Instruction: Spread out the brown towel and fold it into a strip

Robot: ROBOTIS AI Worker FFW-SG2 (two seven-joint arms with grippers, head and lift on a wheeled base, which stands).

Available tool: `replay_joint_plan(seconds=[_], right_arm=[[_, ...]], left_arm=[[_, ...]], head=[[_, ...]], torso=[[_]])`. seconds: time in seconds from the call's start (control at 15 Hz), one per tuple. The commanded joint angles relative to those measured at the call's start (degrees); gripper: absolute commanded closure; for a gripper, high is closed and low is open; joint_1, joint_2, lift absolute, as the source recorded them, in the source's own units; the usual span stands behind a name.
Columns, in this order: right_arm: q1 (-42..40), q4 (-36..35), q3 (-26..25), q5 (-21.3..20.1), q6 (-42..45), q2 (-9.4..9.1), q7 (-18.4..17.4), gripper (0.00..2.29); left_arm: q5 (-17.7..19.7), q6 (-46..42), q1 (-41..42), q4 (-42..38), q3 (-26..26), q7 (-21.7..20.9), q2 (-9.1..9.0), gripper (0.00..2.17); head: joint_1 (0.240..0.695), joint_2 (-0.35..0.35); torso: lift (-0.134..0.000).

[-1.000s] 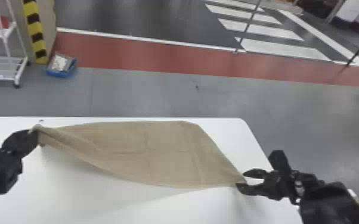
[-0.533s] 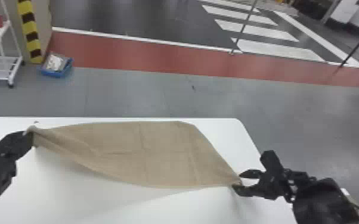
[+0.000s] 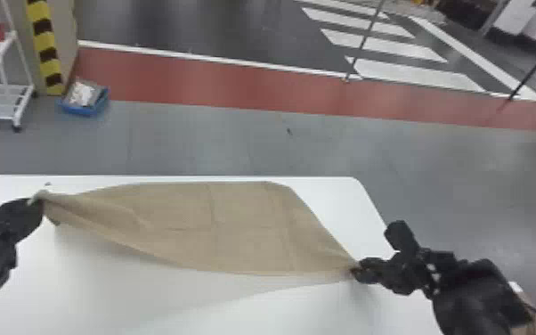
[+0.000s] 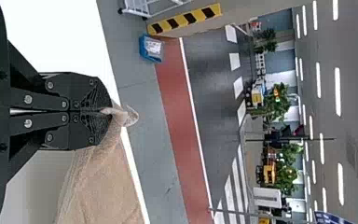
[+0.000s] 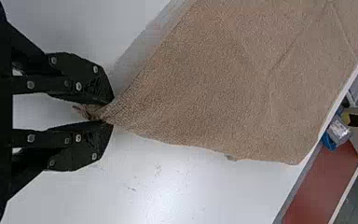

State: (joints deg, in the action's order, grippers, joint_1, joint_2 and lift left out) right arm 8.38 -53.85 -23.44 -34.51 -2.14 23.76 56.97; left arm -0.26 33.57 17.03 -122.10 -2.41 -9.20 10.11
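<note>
While left gripper [image 3: 36, 202] pinches one corner of brown towel [image 3: 236, 227], fingers pressed together, right gripper [image 3: 355, 270] grips another, fingers slightly parted around bunched cloth. Towel spans between both, over white table [image 3: 169, 303], creased, far side near table's far edge.
</note>
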Motion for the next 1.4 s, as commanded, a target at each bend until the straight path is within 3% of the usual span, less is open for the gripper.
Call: replay_joint_plan(seconds=[0.0, 0.2, 0.4, 0.53, 0.73, 0.87, 1.0, 1.33], right_arm=[[-0.91, -3.54, -2.66, 0.94, -0.28, -0.47, 1.21, 1.91], [-2.84, -11.89, -8.55, 2.08, -1.34, -2.75, 5.69, 1.96], [-4.78, -22.17, -14.00, 6.21, -4.33, -4.25, 10.79, 1.96], [-5.57, -27.36, -17.60, 8.50, -5.38, -4.16, 14.66, 1.96], [-5.48, -33.60, -19.89, 9.38, -8.20, -3.54, 18.79, 1.96], [-4.51, -35.27, -19.10, 9.55, -12.24, -3.02, 18.88, 1.96], [-0.82, -34.74, -17.16, 8.76, -13.29, -3.46, 17.91, 1.96], [11.48, -22.44, -10.48, 2.34, -12.24, -3.46, 11.14, 1.96]], left_arm=[[-0.09, 0.84, 0.28, -1.39, 0.47, -0.03, 0.00, 2.01], [-0.35, 2.07, 0.72, -3.67, 0.56, -0.03, 0.00, 2.01], [-1.85, 4.18, 1.25, -6.93, 1.00, -0.03, 0.00, 2.01], [-2.02, 5.41, 2.31, -10.18, 2.32, -0.03, 0.00, 2.01], [-2.11, 15.43, 3.19, -16.33, 3.64, 0.05, 0.09, 2.01], [-3.26, 22.82, 2.39, -18.09, 3.11, 0.32, 0.09, 2.01], [-4.13, 24.57, -0.77, -16.68, 1.70, 0.49, 0.09, 2.01], [-4.49, 21.41, -16.06, 2.30, -0.58, 0.76, -0.62, 2.01]], head=[[0.695, -0.342], [0.695, -0.340], [0.695, -0.345], [0.695, -0.346], [0.695, -0.350], [0.695, -0.350], [0.695, -0.350], [0.695, -0.305]], torso=[[0.000], [0.000], [0.000], [0.000], [0.000], [0.000], [0.000], [0.000]])
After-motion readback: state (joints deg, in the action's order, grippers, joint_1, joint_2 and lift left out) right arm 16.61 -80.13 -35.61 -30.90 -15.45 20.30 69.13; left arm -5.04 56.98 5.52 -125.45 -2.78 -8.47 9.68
